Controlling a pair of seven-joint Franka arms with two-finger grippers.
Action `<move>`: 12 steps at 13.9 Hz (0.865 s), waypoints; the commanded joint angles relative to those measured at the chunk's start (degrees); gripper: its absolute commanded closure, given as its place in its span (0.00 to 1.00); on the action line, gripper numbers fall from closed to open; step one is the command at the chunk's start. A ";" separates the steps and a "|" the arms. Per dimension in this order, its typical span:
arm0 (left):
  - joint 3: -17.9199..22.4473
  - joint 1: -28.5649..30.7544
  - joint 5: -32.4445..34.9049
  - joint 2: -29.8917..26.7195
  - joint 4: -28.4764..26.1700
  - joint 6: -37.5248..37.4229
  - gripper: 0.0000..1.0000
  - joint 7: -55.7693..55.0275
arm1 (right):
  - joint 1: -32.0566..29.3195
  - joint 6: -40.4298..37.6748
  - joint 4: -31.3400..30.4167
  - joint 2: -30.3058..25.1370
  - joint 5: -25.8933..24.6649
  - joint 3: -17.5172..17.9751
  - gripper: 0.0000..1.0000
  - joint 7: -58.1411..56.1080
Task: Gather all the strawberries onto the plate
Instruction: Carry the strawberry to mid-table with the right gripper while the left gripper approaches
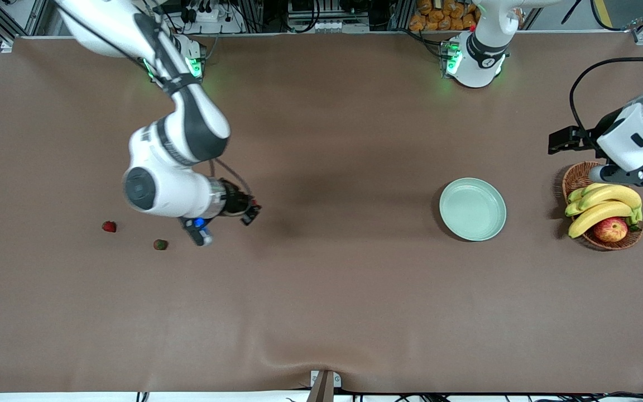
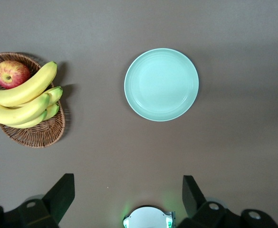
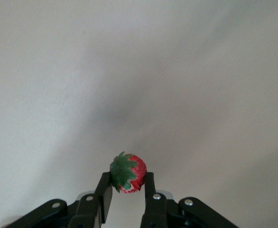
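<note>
Right gripper (image 3: 128, 190) pinches a strawberry (image 3: 128, 173), up over bare table w/ the plate (image 1: 473, 209) off at 3 o'clock. Best carried level, released low over plate centre. Two berries (image 1: 109, 226) wait on the table. Left gripper (image 2: 128, 194) waits wide open above the basket (image 1: 577, 176).

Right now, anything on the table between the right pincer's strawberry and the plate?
Nothing: front view shows bare brown table between the right pincer, shut on a strawberry, and the plate.
</note>
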 commanded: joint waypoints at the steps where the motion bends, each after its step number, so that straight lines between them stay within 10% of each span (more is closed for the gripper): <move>1: -0.16 -0.15 -0.59 2.12 3.20 -0.34 0.00 -0.69 | 4.83 4.66 0.31 2.38 2.06 -0.82 1.00 5.75; 7: -0.24 0.37 -5.76 4.86 -0.90 8.70 0.00 -3.23 | 14.50 16.79 3.11 10.55 1.54 -0.91 1.00 17.26; 12: -1.56 0.11 -5.51 -13.38 -25.91 23.52 0.00 -5.44 | 18.38 24.71 5.04 16.61 1.27 -0.91 1.00 22.02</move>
